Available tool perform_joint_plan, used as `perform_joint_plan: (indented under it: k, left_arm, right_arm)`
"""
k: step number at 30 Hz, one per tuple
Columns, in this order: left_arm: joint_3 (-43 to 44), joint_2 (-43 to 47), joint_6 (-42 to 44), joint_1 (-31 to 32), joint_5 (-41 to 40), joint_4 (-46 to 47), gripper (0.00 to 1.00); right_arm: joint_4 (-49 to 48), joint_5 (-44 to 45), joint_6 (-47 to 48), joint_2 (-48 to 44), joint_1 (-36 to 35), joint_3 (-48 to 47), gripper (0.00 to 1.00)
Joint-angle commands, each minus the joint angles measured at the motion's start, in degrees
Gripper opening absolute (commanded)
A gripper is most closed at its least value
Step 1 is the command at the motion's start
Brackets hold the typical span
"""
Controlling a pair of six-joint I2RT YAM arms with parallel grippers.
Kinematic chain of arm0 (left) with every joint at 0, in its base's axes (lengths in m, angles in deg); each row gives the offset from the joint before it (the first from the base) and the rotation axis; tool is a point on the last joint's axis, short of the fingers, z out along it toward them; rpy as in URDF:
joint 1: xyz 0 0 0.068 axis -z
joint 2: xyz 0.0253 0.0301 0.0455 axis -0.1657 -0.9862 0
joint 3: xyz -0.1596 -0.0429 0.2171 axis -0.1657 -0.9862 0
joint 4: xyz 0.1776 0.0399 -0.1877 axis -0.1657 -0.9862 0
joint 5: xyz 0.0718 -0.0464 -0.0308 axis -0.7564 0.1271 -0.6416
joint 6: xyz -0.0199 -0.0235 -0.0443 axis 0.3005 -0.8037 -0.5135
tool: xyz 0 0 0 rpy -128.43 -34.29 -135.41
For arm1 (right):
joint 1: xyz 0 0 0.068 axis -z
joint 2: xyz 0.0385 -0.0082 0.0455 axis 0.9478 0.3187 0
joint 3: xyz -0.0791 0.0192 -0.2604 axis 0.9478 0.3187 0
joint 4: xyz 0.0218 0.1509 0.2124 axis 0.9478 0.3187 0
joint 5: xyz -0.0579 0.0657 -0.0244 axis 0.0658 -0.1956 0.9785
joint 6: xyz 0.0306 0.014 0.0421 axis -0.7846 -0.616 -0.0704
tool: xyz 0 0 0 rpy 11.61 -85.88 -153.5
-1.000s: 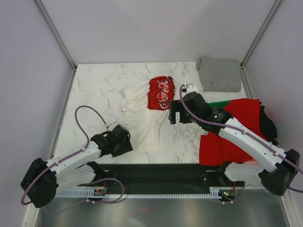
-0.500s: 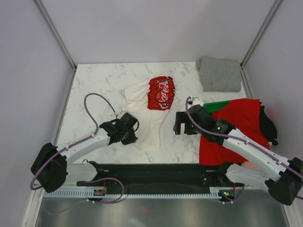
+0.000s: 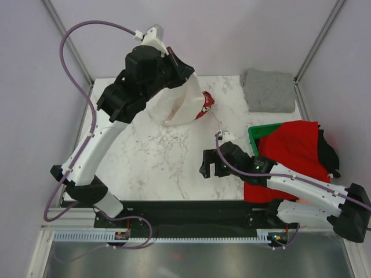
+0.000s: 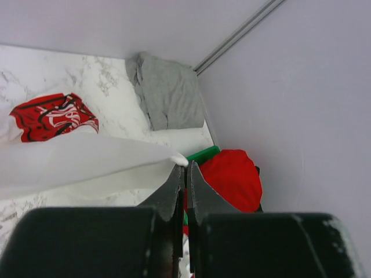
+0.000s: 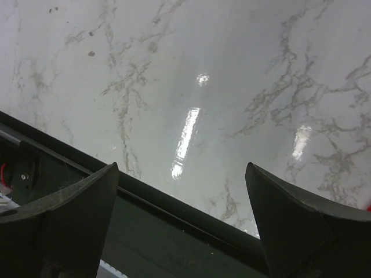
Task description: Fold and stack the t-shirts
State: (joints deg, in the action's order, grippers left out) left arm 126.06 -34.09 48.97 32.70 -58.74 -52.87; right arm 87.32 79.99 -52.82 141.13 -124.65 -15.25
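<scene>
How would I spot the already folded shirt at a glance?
On the marble table, find the far right corner. A grey shirt lies there as a flat square. The red shirt nearby sprawls over a green crate and the white one hangs from the left tool; only the grey is folded.

The desk [image 5: 191,69] is smooth, glossy and marble-patterned, with bright glints. The white t-shirt [image 4: 87,159] and grey folded shirt [image 4: 168,92] are soft matt cloth.

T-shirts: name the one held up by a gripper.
The white shirt with the red print: it hangs pinched in the left fingers. The grey shirt and the red shirt lie unheld.
</scene>
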Motion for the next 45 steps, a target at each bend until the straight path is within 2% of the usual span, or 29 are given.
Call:
perform_joint_plan:
  k: [1, 6, 10, 12, 14, 18, 23, 27, 28, 31, 32, 35, 38, 43, 45]
  left_arm:
    - [7.90, -4.89, 6.45, 0.21, -0.48, -4.77, 0.02]
    - [21.06, -10.43, 8.39, 0.30, 1.88, -5.04, 0.02]
    - [33.56, -15.27, 11.10, 0.21, 1.11, -4.26, 0.02]
    - [32.89, -14.14, 12.60, 0.13, 0.75, 1.42, 0.02]
    - [31.30, -12.29, 14.19, 0.12, 0.83, 4.18, 0.02]
    - [27.80, -10.27, 16.12, 0.12, 0.22, 3.93, 0.02]
    - [25.58, -7.72, 19.63, -0.14, -1.01, 3.66, 0.02]
    - [26.55, -6.49, 21.66, -0.84, -2.59, 3.48, 0.02]
    - [26.55, -6.13, 21.83, -0.93, -2.59, 3.57, 0.02]
    - [26.11, -5.34, 21.84, -0.93, -1.02, 3.48, 0.02]
    - [26.02, -5.08, 21.92, -0.93, -0.58, 3.48, 0.02]
    - [25.94, -2.98, 23.76, -0.93, -0.57, 3.40, 0.02]
    - [25.67, -1.21, 25.00, -0.84, -3.12, 3.57, 0.02]
    - [24.01, 2.21, 25.53, -0.84, -6.63, 3.75, 0.02]
    - [22.08, 3.01, 25.88, -0.84, -7.78, 3.84, 0.02]
  right_arm:
    - [-7.98, 3.59, -0.45, 3.37, -3.71, -3.31, 0.98]
    - [-14.57, 11.23, 0.25, 9.53, -7.06, -6.56, 0.98]
    - [-20.82, 16.24, 4.81, 19.34, -8.73, -13.41, 0.98]
    - [-20.91, 19.41, 5.70, 22.88, -8.91, -19.47, 0.98]
    - [-20.91, 26.43, 7.10, 27.28, -8.91, -24.99, 0.98]
    - [-21.62, 35.14, 11.06, 32.20, -7.77, -32.75, 0.98]
    - [-18.72, 32.27, 13.09, 37.65, -2.24, -39.52, 0.90]
    - [-19.06, 27.00, 15.37, 40.73, 0.14, -40.32, 0.87]
    - [-19.24, 26.37, 15.55, 41.96, 1.19, -40.93, 0.82]
    - [-18.46, 24.44, 16.69, 43.29, 3.04, -42.16, 0.34]
    - [-17.75, 24.52, 16.95, 42.68, 4.09, -42.08, 0.02]
    - [-15.82, 26.80, 18.96, 35.67, 5.41, -38.41, 0.00]
    - [-12.49, 22.18, 23.52, 25.65, 5.60, -36.10, 0.00]
    - [0.49, 13.11, 25.21, 11.85, 5.60, -40.48, 0.00]
    - [4.73, 9.08, 26.09, 10.42, 5.60, -45.66, 0.00]
